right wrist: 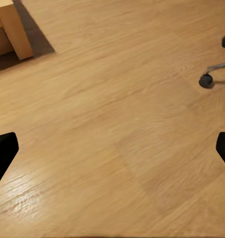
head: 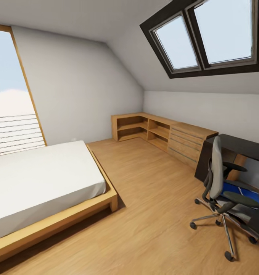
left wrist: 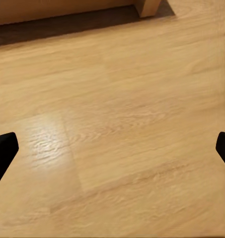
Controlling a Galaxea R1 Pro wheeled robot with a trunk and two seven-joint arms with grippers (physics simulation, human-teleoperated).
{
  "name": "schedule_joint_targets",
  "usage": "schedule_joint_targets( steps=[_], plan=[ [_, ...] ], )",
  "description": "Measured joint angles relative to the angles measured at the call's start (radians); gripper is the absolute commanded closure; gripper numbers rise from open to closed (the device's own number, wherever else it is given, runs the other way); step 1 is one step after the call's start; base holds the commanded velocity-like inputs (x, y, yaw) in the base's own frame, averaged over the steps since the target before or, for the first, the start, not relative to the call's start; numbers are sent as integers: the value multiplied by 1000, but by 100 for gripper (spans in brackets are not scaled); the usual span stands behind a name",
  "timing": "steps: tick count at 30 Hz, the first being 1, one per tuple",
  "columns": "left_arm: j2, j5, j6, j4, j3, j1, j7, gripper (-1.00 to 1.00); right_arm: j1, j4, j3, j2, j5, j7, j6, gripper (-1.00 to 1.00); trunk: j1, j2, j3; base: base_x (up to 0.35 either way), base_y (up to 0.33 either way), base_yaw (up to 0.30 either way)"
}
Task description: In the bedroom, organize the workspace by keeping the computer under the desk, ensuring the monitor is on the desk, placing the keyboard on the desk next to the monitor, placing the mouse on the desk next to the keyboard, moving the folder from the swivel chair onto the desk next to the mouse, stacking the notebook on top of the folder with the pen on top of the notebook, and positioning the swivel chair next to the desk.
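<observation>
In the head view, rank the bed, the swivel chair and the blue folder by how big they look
1. The bed, though it sits nearest the camera, which inflates it.
2. The swivel chair.
3. The folder, a blue patch on the chair's seat, partly hidden by the armrest.

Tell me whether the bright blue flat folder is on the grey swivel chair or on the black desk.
On the chair: the bright blue flat folder lies on the seat of the grey swivel chair, between its black armrests, beside the glossy black desk.
</observation>
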Motion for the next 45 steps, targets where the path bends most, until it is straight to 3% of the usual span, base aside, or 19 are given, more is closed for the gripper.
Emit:
schedule_joint_targets(
  steps=[13,25,45],
  plan=[
    [-1,-1,-1,0,-5,0,1,-100,0,1,0,0,0,0,1,-100,0,0,0,270,0,-272],
    [0,1,-1,0,-5,0,1,-100,0,2,1,0,1,0,1,-100,0,0,0,25,7,-270],
    [-1,5,1,0,-4,0,2,-100,-1,2,1,0,1,0,1,-100,0,0,0,102,283,-270]
  ],
)
